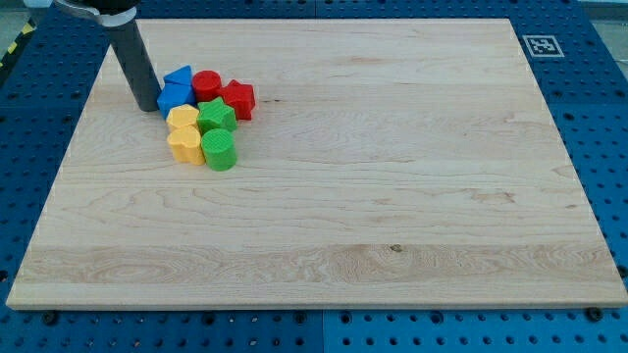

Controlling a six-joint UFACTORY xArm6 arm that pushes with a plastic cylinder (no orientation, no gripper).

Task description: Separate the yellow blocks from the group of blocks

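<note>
Two yellow blocks sit at the group's left-bottom side: a hexagonal one (182, 119) and a heart-shaped one (184, 143) just below it. To their right are a green star-like block (216, 115) and a green cylinder (220, 150). Above are two blue blocks (180, 75) (176, 96), a red cylinder (206, 83) and a red star-like block (236, 99). All touch in one cluster at the board's upper left. My tip (149, 107) stands right against the left side of the lower blue block, up and left of the yellow blocks.
The wooden board (392, 196) lies on a blue perforated table. A black-and-white marker tag (541, 44) sits at the board's top right corner.
</note>
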